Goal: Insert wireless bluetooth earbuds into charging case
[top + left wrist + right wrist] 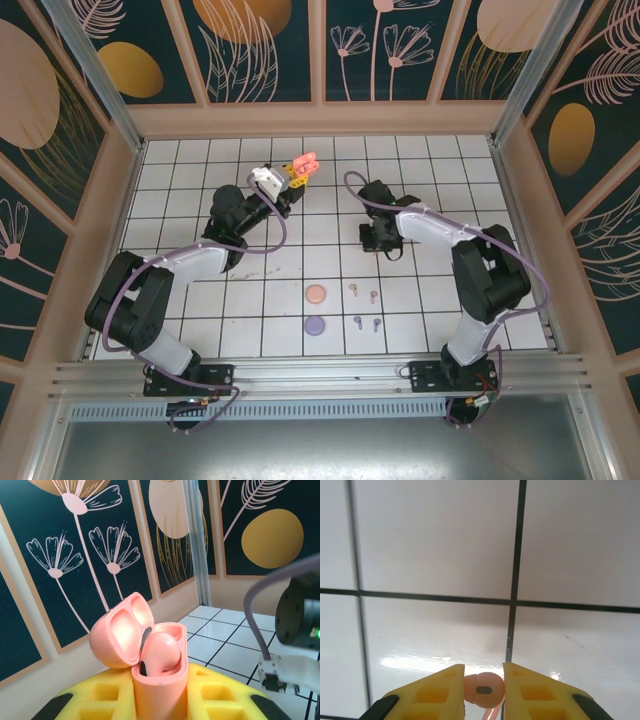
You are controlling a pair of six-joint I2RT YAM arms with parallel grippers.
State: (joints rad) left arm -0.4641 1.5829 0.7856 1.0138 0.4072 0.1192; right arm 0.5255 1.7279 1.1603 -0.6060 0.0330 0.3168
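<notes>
My left gripper (296, 178) is raised over the far middle of the table, shut on an open coral-red charging case (305, 163). In the left wrist view the case (160, 680) stands upright between the yellow fingers (95, 700). Its lid is swung to the left, and one coral earbud (161, 652) sits inside. My right gripper (385, 245) is down at the tiled table. Its yellow fingers (432, 690) press on both sides of a second coral earbud (485, 691). A tan pair (363, 293) and a purple pair (366, 322) of earbuds lie on the near tiles.
A closed peach case (316, 294) and a closed purple case (315, 325) lie left of the loose earbuds. Wooden-framed walls (320, 118) enclose the white tiled table (200, 300) at the back and on both sides.
</notes>
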